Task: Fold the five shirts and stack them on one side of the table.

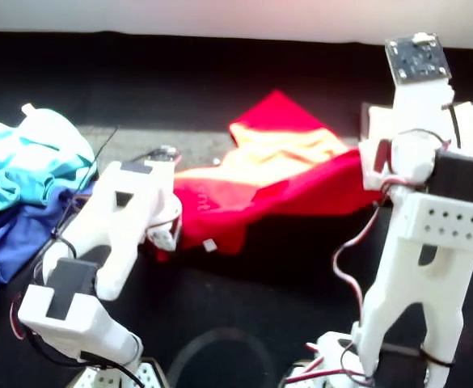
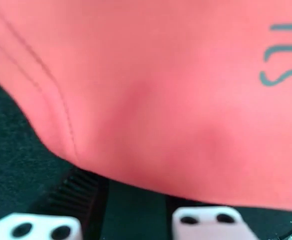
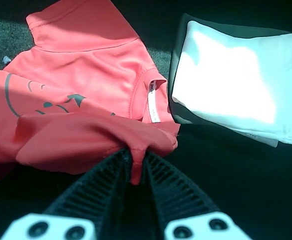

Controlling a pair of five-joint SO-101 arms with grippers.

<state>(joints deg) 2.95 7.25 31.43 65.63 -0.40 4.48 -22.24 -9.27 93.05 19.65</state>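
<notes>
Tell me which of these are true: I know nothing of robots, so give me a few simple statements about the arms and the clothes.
1. The right gripper pinches a fold of the red shirt. True.
2. The red shirt is neatly folded. False: it lies rumpled and partly spread on the table between the two arms.
3. A folded white shirt lies near the red shirt's collar. True.
4. The teal, white and blue shirts form a tidy folded stack. False: the teal and blue ones sit in a crumpled heap on the left arm's side of the table, and the white one lies folded on the right.
</notes>
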